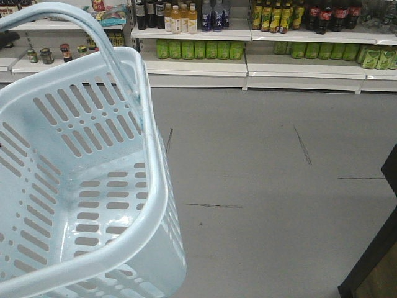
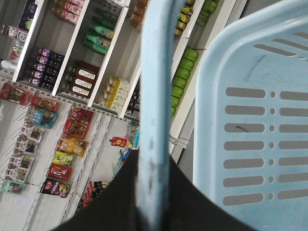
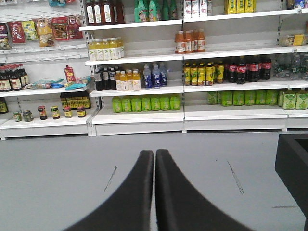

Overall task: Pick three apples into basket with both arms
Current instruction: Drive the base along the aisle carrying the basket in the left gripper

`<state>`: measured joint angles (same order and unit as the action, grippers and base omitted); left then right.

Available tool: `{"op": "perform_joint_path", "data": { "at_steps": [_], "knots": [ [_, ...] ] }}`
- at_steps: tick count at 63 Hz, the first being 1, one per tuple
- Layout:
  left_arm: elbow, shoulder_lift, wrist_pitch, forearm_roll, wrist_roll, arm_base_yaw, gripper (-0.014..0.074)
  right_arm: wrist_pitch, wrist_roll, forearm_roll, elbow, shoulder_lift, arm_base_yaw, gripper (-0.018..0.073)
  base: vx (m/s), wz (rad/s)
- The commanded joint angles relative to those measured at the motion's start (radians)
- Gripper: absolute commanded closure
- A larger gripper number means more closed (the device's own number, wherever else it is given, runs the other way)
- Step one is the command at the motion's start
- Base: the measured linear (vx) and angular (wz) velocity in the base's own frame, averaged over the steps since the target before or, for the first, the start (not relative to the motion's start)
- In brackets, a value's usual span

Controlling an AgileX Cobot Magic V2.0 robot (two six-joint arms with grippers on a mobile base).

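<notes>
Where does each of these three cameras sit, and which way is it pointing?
Front camera: above the empty basket, facing forward and down at floor and shelves; the left gripper's tip shows at the left edge.
Left wrist: looks along the left gripper, shut on the basket's handle.
Right wrist: faces the shelves level, over the shut, empty right gripper.
Shared: front and right wrist show the green bottles.

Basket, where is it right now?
The basket fills the left side of the front view, above the grey floor, with the drink shelves behind it. In the left wrist view its handle runs through the left gripper.
</notes>
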<state>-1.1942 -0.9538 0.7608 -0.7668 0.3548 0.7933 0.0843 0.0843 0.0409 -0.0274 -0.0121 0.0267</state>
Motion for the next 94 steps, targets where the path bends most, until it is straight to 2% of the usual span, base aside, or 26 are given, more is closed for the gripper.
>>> {"op": "perform_joint_path", "data": {
  "at_steps": [1,94],
  "knots": [
    [-0.030,0.015,-0.065,-0.032,-0.023,0.003,0.0603,-0.069,-0.010,0.003,-0.013,-0.003,-0.003,0.0568,0.07,-0.03],
    [-0.030,0.015,-0.063,-0.032,-0.023,0.003,0.0603,-0.070,-0.010,0.003,-0.013,-0.003,-0.004,0.0568,0.02,-0.04]
  ]
}}
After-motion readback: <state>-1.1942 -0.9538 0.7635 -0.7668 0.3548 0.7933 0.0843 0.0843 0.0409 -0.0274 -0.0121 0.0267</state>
